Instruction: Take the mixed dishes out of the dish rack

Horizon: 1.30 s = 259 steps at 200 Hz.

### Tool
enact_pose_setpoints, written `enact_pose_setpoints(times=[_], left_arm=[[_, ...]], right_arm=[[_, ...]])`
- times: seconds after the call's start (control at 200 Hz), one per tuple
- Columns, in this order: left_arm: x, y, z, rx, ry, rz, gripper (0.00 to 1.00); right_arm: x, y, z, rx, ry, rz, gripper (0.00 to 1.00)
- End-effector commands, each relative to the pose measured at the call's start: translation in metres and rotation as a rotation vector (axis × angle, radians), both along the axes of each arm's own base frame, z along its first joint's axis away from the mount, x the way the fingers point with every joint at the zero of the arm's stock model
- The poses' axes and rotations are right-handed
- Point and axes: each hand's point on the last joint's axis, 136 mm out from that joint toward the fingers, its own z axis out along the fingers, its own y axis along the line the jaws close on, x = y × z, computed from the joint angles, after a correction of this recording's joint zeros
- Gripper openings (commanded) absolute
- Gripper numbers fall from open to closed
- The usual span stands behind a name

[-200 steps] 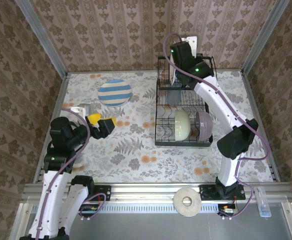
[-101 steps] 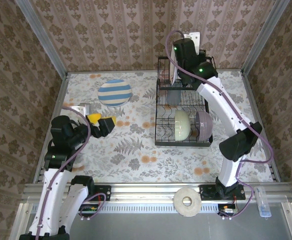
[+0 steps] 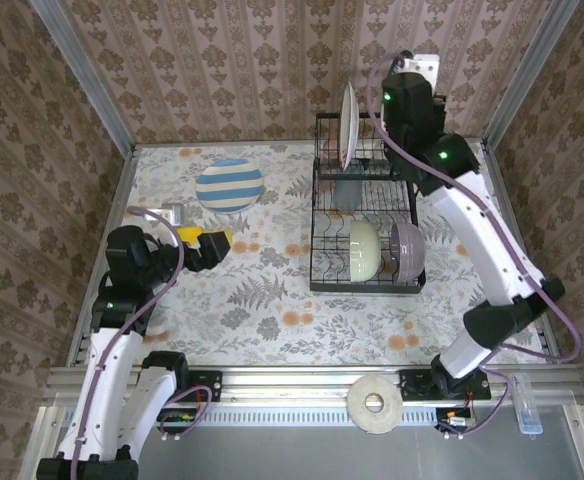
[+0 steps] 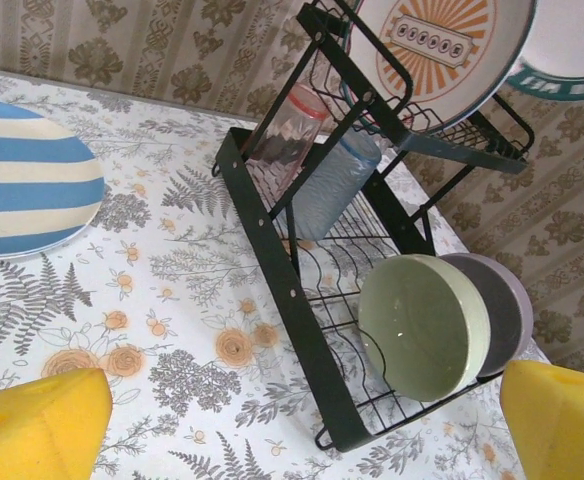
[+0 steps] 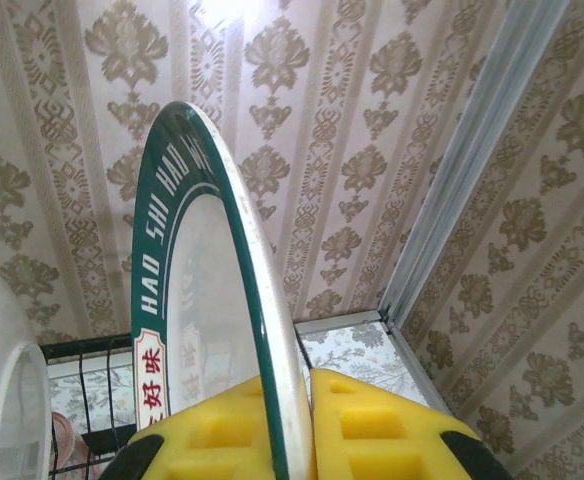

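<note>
Lying on the metal rail (image 3: pixel 272 385) at the near edge, a white roll (image 3: pixel 374 403) sits between the two arm bases. Just beyond it, over the left part of the floral tabletop (image 3: pixel 272 300), the left fingers (image 3: pixel 188 237) stand spread wide with nothing between them. In the left wrist view the two yellow pads frame the scene from the bottom corners. To their right stands the dish rack (image 3: pixel 367 287), a black wire frame with two tiers. In the near part of its lower tier a cream-green bowl (image 3: pixel 364 248) and a lilac bowl (image 3: pixel 409 250) stand on edge, side by side with a small gap between them, the cream-green one on the left. Farther back on the tabletop, left of the rack and well apart from it, a blue-striped plate (image 3: pixel 229 185) lies flat. In the far part of the lower tier a pinkish tumbler (image 4: pixel 282 135) and a bluish tumbler (image 4: pixel 337 185) lean tilted next to each other. Above them, at the slotted upper shelf (image 4: pixel 462 148), a plate with an orange centre pattern (image 4: pixel 437 40) stands on edge. Just beyond it is a white green-rimmed plate (image 5: pixel 202 290), upright, with white lettering on its green band. The right fingers (image 5: pixel 372 430) are clamped on its rim, one yellow pad on each face. They hold it high over the far end of the rack, against the wallpapered back wall (image 5: pixel 352 150).
</note>
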Motion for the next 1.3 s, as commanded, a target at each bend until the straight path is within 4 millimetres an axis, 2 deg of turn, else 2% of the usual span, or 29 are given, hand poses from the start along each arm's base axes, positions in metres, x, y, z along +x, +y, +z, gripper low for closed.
enact_pose_setpoints(times=[0.0,0.05,0.075,0.1,0.165,0.455,0.615,0.7,0.8,0.925,1.0,1.025,1.14,1.29], left_arm=[[0.003,0.004,0.001,-0.006,0.005,0.026,1.0],[0.003,0.004,0.001,-0.005,0.003,0.026,1.0],[0.004,0.005,0.002,-0.006,0.002,0.028,1.0],[0.004,0.004,0.003,-0.009,-0.002,0.027,1.0],[0.005,0.002,0.004,-0.031,-0.002,0.015,1.0],[0.007,-0.018,0.006,-0.132,0.038,-0.061,1.0],[0.008,-0.038,0.005,-0.161,0.062,-0.124,0.99],[0.007,-0.053,0.004,-0.16,0.073,-0.171,0.99],[0.004,-0.071,0.004,-0.158,0.072,-0.232,0.98],[-0.001,-0.095,0.004,-0.162,0.079,-0.312,0.97],[-0.001,-0.105,0.005,-0.165,0.08,-0.345,0.97],[-0.008,-0.115,0.005,-0.168,0.083,-0.384,0.97],[-0.013,-0.133,0.004,-0.186,0.101,-0.448,0.97],[-0.019,-0.148,0.0,-0.189,0.129,-0.509,0.96]], right_arm=[[-0.03,-0.012,0.019,0.093,-0.078,0.025,0.0],[-0.042,-0.014,0.018,0.124,-0.086,0.048,0.0],[-0.041,-0.011,0.01,0.131,-0.069,0.062,0.0],[-0.055,-0.015,0.017,0.155,-0.09,0.078,0.0],[-0.068,-0.016,0.011,0.192,-0.081,0.11,0.0],[-0.127,-0.005,-0.029,0.35,0.016,0.302,0.0],[-0.151,0.009,-0.059,0.417,0.127,0.408,0.0],[-0.161,0.015,-0.069,0.433,0.158,0.462,0.0],[-0.169,0.032,-0.085,0.469,0.224,0.548,0.0],[-0.172,0.061,-0.112,0.543,0.328,0.666,0.0],[-0.172,0.072,-0.126,0.575,0.367,0.704,0.0],[-0.172,0.076,-0.131,0.59,0.379,0.718,0.0],[-0.171,0.092,-0.146,0.652,0.408,0.787,0.0],[-0.167,0.1,-0.154,0.73,0.424,0.836,0.0]])
